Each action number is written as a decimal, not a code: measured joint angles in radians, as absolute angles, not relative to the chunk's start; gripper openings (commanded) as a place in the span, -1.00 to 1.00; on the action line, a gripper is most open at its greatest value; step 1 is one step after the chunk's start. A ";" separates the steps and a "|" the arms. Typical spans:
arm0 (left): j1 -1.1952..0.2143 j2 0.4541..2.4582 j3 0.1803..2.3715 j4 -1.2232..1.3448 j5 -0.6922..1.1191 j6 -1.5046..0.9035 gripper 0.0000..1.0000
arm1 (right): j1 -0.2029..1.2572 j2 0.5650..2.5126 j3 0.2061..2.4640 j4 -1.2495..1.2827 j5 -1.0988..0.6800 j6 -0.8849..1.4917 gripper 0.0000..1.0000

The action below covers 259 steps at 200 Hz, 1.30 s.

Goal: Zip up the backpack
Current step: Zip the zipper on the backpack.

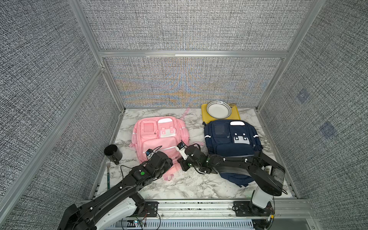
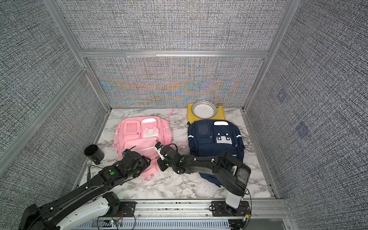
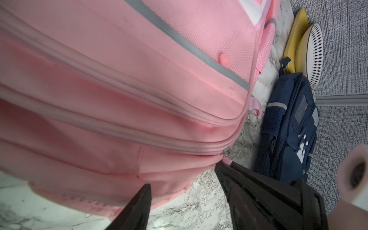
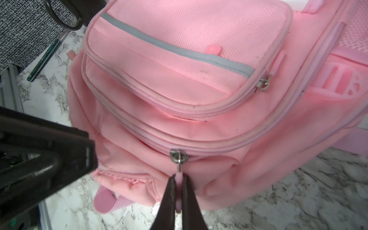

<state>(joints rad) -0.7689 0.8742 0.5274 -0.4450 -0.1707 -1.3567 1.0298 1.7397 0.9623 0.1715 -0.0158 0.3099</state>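
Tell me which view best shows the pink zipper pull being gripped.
The right wrist view: the zipper pull is attached to its metal slider, pinched between the right gripper's shut jaws, close and sharp. The left wrist view shows only a sliver of it beside the slider. In both top views the right arm hides it.

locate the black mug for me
In both top views the black mug sits at the left edge of the table, left of the pink backpack, a fork beside it.
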 measured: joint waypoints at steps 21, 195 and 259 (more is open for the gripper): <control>-0.769 0.875 0.526 -0.448 -0.210 -1.369 0.32 | 1.042 1.732 0.956 0.173 -0.005 0.305 -1.00; -0.656 0.858 0.411 -0.396 -0.262 -1.363 -0.09 | 1.145 1.791 1.065 0.138 0.028 0.294 -1.00; -0.577 0.834 0.371 -0.361 -0.216 -1.339 -1.00 | 1.151 1.809 1.066 0.137 0.016 0.293 -1.00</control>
